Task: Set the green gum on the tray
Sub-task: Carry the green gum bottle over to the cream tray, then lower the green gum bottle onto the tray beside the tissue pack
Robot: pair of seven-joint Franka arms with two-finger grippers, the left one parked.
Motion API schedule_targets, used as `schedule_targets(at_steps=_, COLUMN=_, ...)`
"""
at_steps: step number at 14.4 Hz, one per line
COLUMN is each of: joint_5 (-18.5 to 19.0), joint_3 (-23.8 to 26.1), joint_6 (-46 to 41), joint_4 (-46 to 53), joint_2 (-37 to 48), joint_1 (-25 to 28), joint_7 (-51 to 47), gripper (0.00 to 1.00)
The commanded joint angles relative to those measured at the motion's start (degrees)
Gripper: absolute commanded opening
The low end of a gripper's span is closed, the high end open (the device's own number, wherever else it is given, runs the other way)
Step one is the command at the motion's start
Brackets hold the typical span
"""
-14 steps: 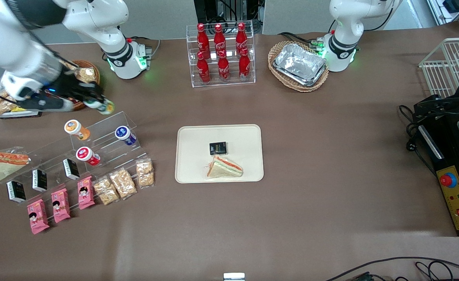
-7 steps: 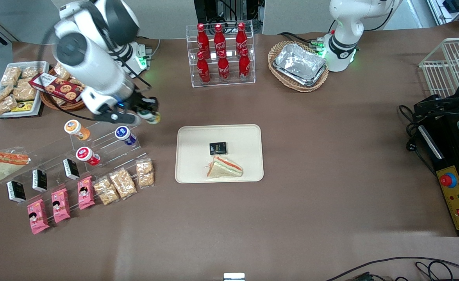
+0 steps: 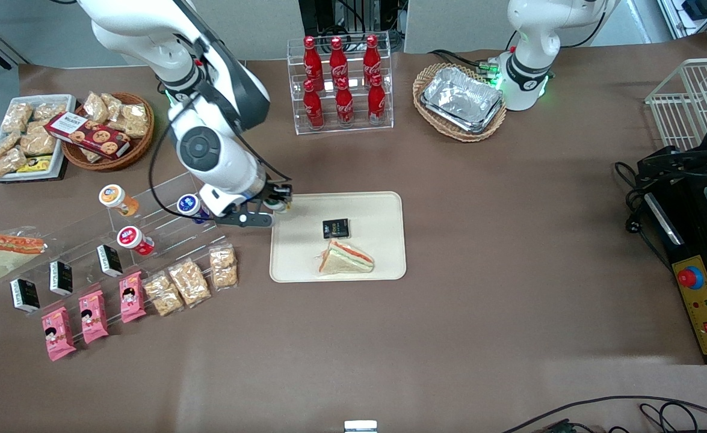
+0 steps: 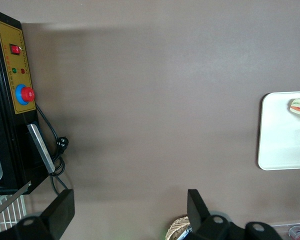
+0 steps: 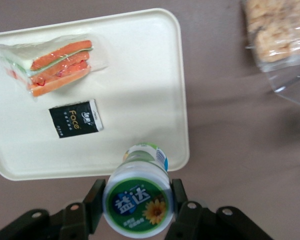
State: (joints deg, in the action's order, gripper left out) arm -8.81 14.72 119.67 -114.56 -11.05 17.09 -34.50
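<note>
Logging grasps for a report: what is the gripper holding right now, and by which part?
The gripper holds the green gum by its sides near the lid end, above the tray's edge.

The right arm reaches out from its base, wrist bent downward. Its gripper (image 3: 276,205) hangs over the tray's (image 3: 383,204) corner nearest the working arm's base, fingers (image 5: 94,200) clamped on the green gum (image 5: 136,200).
</note>
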Motion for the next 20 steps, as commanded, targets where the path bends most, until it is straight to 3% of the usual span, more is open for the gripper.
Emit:
schedule_targets(at_steps=1, joint_5=-0.51, joint_3=-0.21, joint_6=6.01, joint_4=-3.04, joint_2=-1.51, joint_1=1.63, joint_7=-2.67, gripper=0.36)
schedule_targets(at_steps=4, joint_5=-0.33, joint_3=-0.21, joint_6=7.94, joint_4=-3.74, joint_2=-4.15, joint_1=2.33, joint_7=-3.81, gripper=0.38)
schedule_targets(at_steps=8, joint_5=0.28, joint_3=-0.21, joint_6=17.95, joint_4=-9.97, joint_2=-5.29, joint_1=3.3, joint_7=-3.91, gripper=0.38)
schedule_targets(at_steps=15, joint_5=0.37, joint_3=-0.3, joint_6=21.65, joint_4=-9.98, joint_2=-8.28, joint_1=3.56, joint_7=-5.92, gripper=0.44)
schedule_targets(at_steps=17, joint_5=0.28, joint_3=-0.3, joint_6=21.66, joint_4=-9.81, joint_2=-8.29, joint_1=3.65, joint_7=-6.01, gripper=0.59)
schedule_targets(at_steps=18, joint_5=0.28, joint_3=-0.3, joint_6=21.66, joint_4=-9.63, joint_2=-8.37, joint_1=3.56, joint_7=-6.1, gripper=0.84)
schedule_targets(at_steps=20, joint_5=0.28, joint_3=-0.39, joint_6=21.39, joint_4=-9.54, joint_2=-8.29, joint_1=3.3, joint_7=-6.1, gripper=0.96)
